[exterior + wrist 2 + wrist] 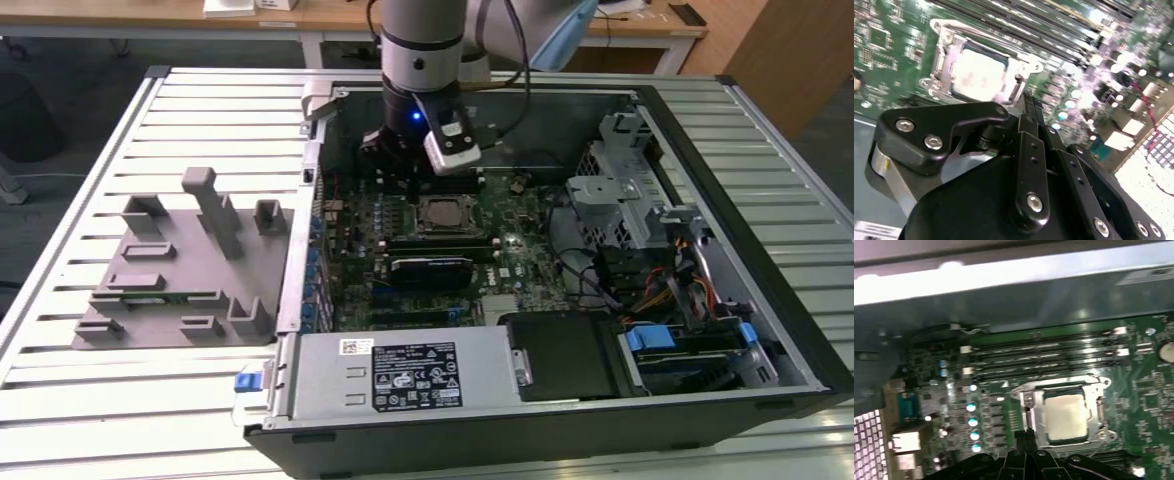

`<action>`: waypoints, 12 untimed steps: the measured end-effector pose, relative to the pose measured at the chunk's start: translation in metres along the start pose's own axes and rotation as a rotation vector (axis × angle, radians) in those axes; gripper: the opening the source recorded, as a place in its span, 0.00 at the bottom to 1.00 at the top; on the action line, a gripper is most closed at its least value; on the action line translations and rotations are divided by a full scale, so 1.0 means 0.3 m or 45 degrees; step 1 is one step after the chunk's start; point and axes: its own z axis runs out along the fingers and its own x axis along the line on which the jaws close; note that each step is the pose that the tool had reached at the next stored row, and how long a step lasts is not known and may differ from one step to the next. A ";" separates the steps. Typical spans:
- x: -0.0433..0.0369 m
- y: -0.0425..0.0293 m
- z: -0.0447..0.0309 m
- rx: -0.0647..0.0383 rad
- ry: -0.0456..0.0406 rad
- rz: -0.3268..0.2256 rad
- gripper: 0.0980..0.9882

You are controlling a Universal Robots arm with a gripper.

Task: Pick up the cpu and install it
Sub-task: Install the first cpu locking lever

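While hanging over the open computer case point(747, 300) on the slatted table point(214, 120), tool point(400, 150) at the far end of the green motherboard point(521, 260), just beyond the socket. Fingertips point(1029, 107) pressed together in both wrist views, narrow, gripping nothing. Cpu point(1066, 416), silver-topped and square, seated flat in the metal-framed socket point(939, 60), close to the fingertips point(1024, 437) but apart from them, just past their ends. Same chip point(441, 213) visible in the exterior view, near the middle of the board, nearer the camera than the tool. Memory slots point(1054, 357) running along the socket's far side. Grey power-supply box point(400, 375) at the case's near corner. Grey fixture block point(174, 270) on the table, toward the exterior view's left of the case.
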 end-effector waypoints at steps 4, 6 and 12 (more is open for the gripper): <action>0.037 -0.005 0.000 -0.003 -0.002 0.000 0.01; 0.044 -0.006 0.000 -0.020 -0.002 0.000 0.01; 0.062 -0.009 0.000 -0.135 0.006 0.000 0.01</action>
